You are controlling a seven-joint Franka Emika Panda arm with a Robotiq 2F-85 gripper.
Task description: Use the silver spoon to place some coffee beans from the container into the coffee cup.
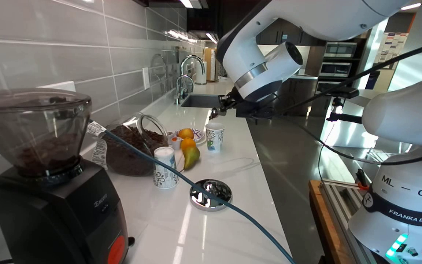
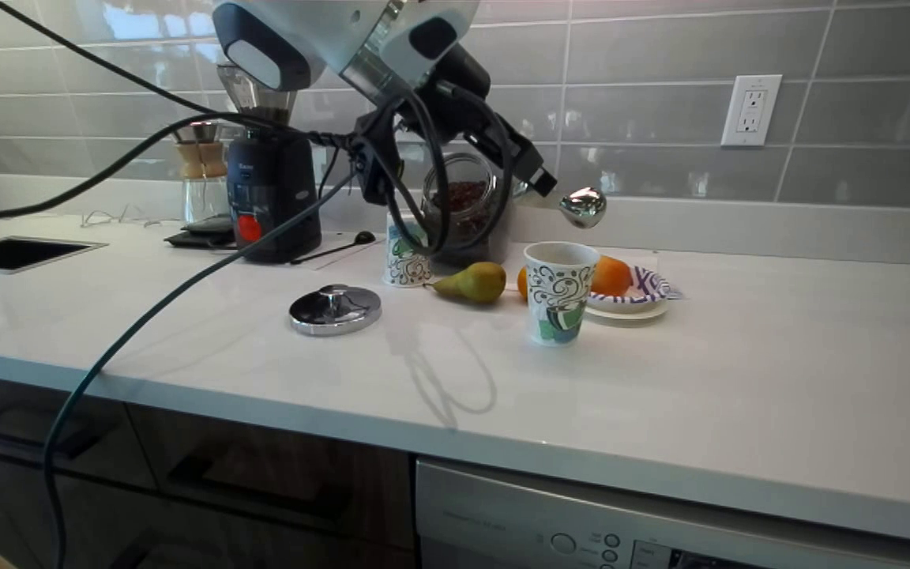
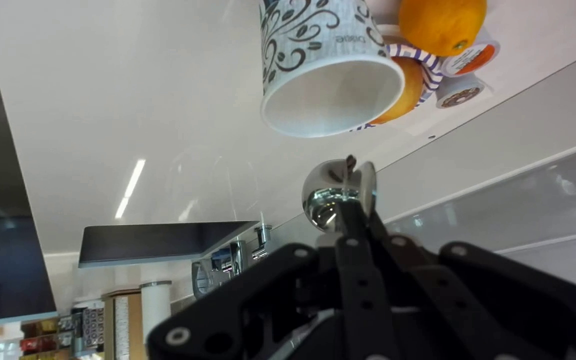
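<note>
- The long white table [image 2: 771, 387] begins at a straight front edge; a blue-green cable [image 2: 210, 273] slants down past it, well apart from the cup.
- A broad free stretch separates that edge from the white paper cup [image 2: 562, 300], swirl-printed with a green band, standing upright; the wrist view looks into its pale mouth.
- A round chrome lid [image 2: 335, 310] with a knob lies flat, free surface between it and that cup.
- The silver metal spoon [image 3: 320, 195], round-bowled, is in the air, higher than the cup's rim and apart from it; a small dark brown bit shows at the bowl, too blurred to name.
- The black claw [image 3: 363, 219] is closed, gripping the spoon, whose handle is mostly hidden.
- Behind the cup, an orange [image 2: 611, 276] sits on a purple-and-white paper plate [image 2: 651, 286]; a second orange [image 1: 188, 143] lies next to a green-yellow pear [image 2: 477, 283].
- A second paper cup [image 2: 409, 269] stands upside down just before the clear glass jar [image 1: 133, 121], which holds the dark brown coffee beans [image 1: 123, 141].
- Grey wall tiles [image 2: 660, 111] bound the far side.
</note>
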